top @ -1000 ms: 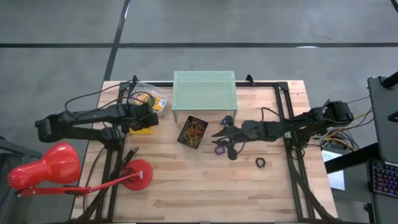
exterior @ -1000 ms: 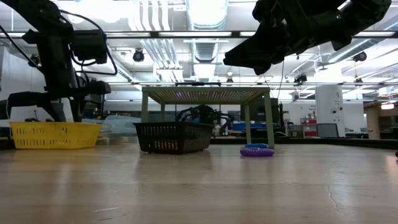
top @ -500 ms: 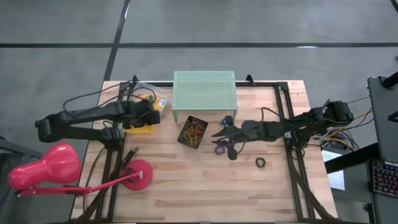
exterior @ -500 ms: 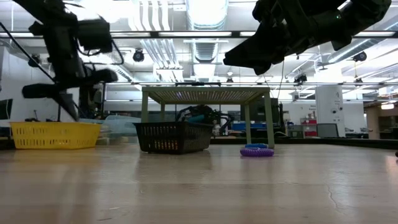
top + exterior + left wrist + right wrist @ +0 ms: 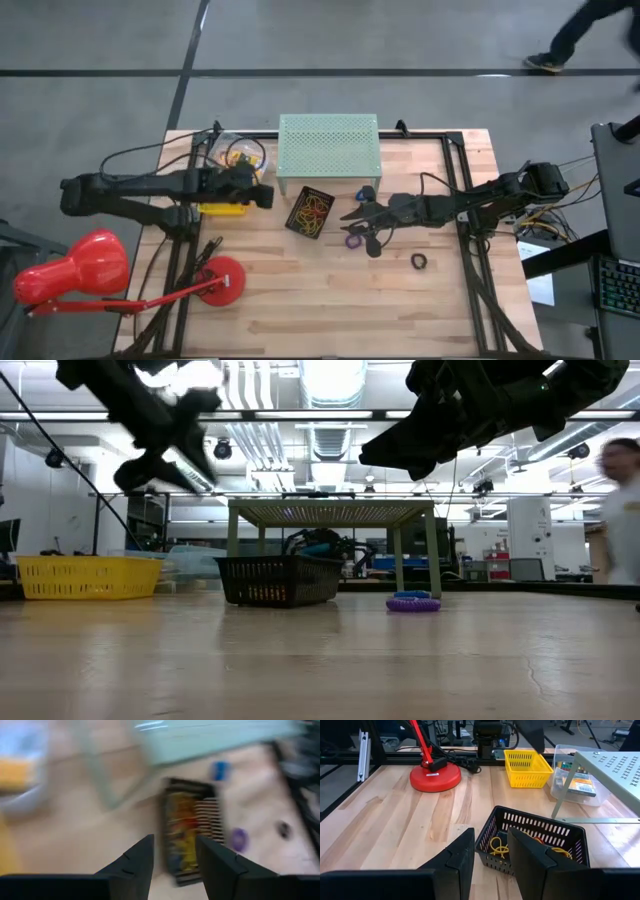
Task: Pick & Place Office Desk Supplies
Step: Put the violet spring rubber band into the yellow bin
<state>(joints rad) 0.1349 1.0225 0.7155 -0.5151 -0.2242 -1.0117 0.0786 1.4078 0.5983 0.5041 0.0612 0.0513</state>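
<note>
My left claw [image 5: 268, 197] hangs part-open, empty, the black basket [image 5: 310, 212] of rubber bands [image 5: 314, 211] just ahead, green stand [image 5: 329, 147] beside. Right claw [image 5: 350, 214] likewise gapes over the wooden table [image 5: 330, 290].

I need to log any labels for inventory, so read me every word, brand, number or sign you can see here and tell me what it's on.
No text can be read in any view.
Printed boxes in the clear tub: they carry print, too small to read.
Black basket, yellow basket, green stand, red lamp base: no markings visible.
</note>
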